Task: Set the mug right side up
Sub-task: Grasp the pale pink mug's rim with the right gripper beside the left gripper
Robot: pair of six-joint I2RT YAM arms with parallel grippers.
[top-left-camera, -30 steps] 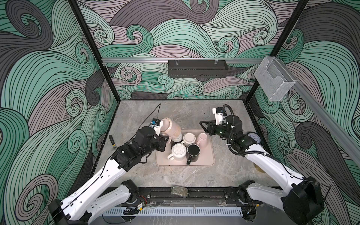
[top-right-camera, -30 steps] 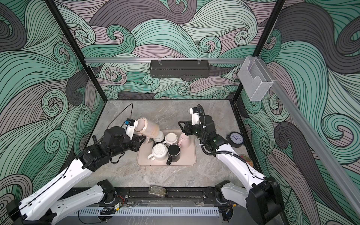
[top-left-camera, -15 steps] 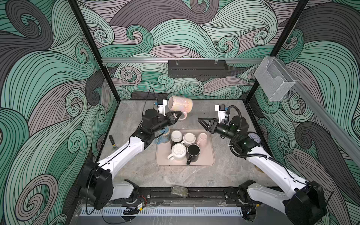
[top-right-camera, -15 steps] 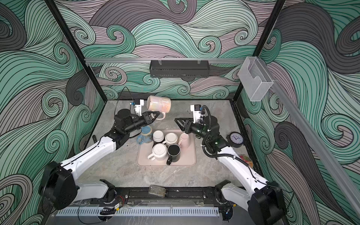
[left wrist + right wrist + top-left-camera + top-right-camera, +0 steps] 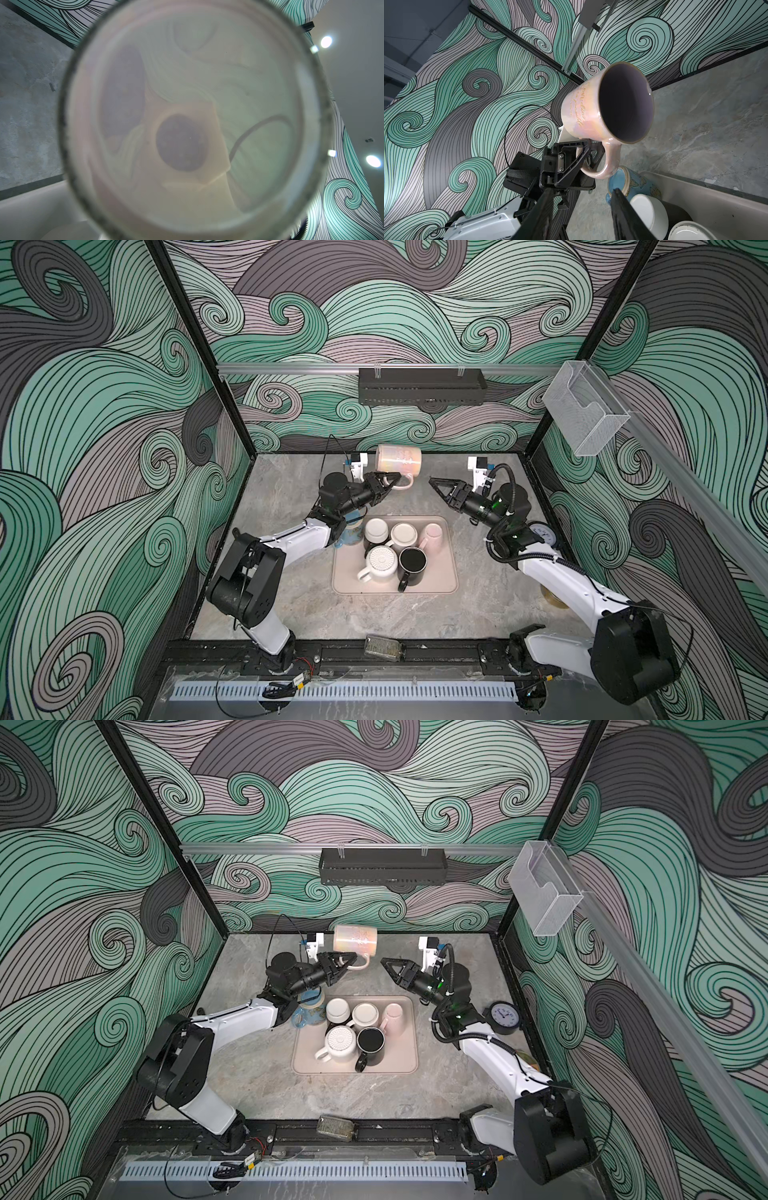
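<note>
The left gripper [image 5: 393,481] is holding the pink mug [image 5: 398,460] sideways by its handle above the table [image 5: 282,489], the right gripper [image 5: 434,482] facing it.

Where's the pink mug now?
In both top views the glossy pink ceramic mug hangs sideways, handle gripped by the left end effector, beyond the beige rectangular tray.

In both top views the mug [image 5: 398,460] lies sideways in the air just above mid-frame, behind the tray [image 5: 441,570] of cups [image 5: 380,562], with the left gripper [image 5: 395,480] at its handle from the lower left, the right gripper [image 5: 434,482] apart on the right, and a clock [image 5: 542,533] right of the tray.
</note>
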